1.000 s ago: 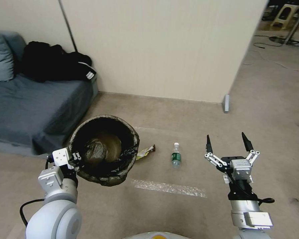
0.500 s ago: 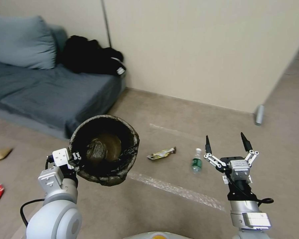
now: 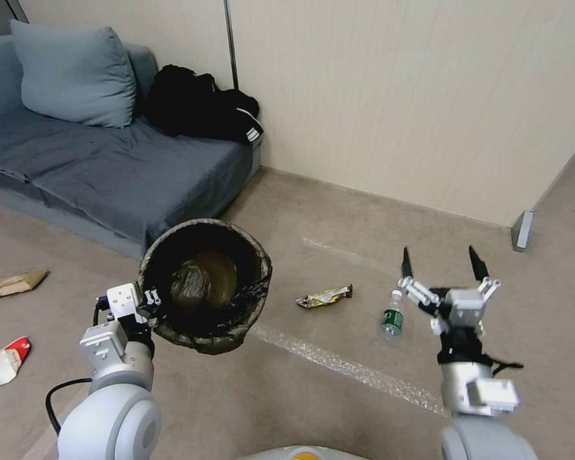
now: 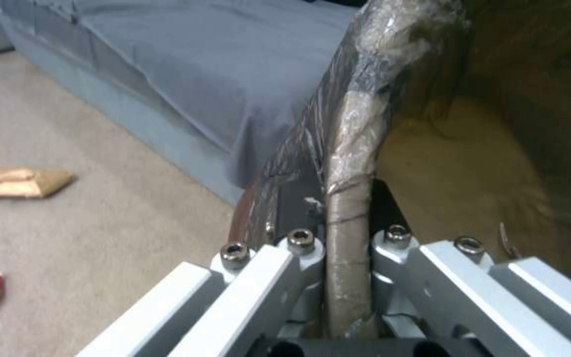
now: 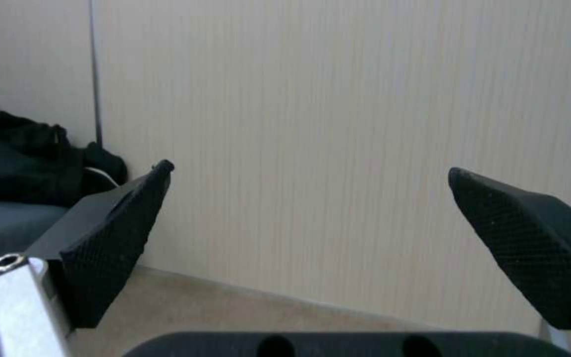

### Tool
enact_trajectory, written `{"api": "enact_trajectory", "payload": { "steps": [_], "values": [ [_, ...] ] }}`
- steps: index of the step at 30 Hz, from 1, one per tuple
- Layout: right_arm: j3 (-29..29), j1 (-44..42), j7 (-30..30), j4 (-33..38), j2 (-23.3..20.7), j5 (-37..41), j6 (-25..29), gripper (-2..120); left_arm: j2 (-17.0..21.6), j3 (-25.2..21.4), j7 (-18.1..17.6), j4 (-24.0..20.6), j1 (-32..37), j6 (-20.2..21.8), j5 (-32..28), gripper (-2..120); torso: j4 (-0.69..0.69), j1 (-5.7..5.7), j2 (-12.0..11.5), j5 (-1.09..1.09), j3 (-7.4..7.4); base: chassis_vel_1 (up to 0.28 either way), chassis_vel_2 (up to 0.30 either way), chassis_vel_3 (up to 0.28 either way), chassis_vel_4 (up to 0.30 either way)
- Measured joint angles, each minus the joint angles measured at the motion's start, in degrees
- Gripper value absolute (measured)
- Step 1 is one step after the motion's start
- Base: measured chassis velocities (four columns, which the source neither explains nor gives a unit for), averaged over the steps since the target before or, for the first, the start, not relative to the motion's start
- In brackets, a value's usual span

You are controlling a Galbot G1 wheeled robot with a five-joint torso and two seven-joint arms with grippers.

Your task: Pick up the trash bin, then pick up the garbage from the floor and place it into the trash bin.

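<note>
Left claw (image 3: 148, 308) is clamped on the bin (image 3: 206, 285) rim at 9 o'clock, holding it off the floor; your right claw (image 3: 442, 264) hangs spread at 3; between them lie one foil wrapper (image 3: 324, 296) and one bottle (image 3: 393, 317); at 9, one paper bag (image 3: 11, 284), one red wrapper (image 3: 3, 363); sofa (image 3: 108, 172) at 11.
</note>
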Motion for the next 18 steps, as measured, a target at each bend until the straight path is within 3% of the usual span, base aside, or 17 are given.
{"api": "enact_trajectory", "payload": {
  "steps": [3, 6, 8, 18],
  "values": [
    [-0.14, 5.8, 3.1, -3.58, -3.38, 3.2, -6.98, 100, 0.16, 0.41, 0.97, 0.65, 0.57, -1.57, 0.57, 0, 0.01, 0.0, 0.0, 0.0, 0.0, 0.0, 0.0, 0.0, 0.0],
    [-0.24, 8.22, 4.03, -5.97, -4.59, 4.84, -9.7, 100, 0.15, 0.62, 1.42, 1.06, 0.76, -2.38, 0.96, 0, 0.0, 0.0, 0.0, 0.0, 0.0, 0.0, 0.0, 0.0, 0.0],
    [-1.09, 12.72, 5.67, -11.66, -6.3, 8.53, -14.5, 100, -0.04, 0.91, 1.69, 1.5, 1.11, -3.32, 1.94, 0, 0.0, 0.0, -0.01, 0.02, 0.01, 0.0, 0.0, 0.0, 0.0],
    [-5.44, 22.89, 9.67, -25.58, -8.33, 16.45, -24.49, 100, -0.64, 1.84, 1.65, 1.93, 1.21, -3.85, 2.95, 0, 0.0, 0.0, -0.01, -0.01, 0.0, 0.0, 0.0, 0.0, 0.0]
  ]
}}
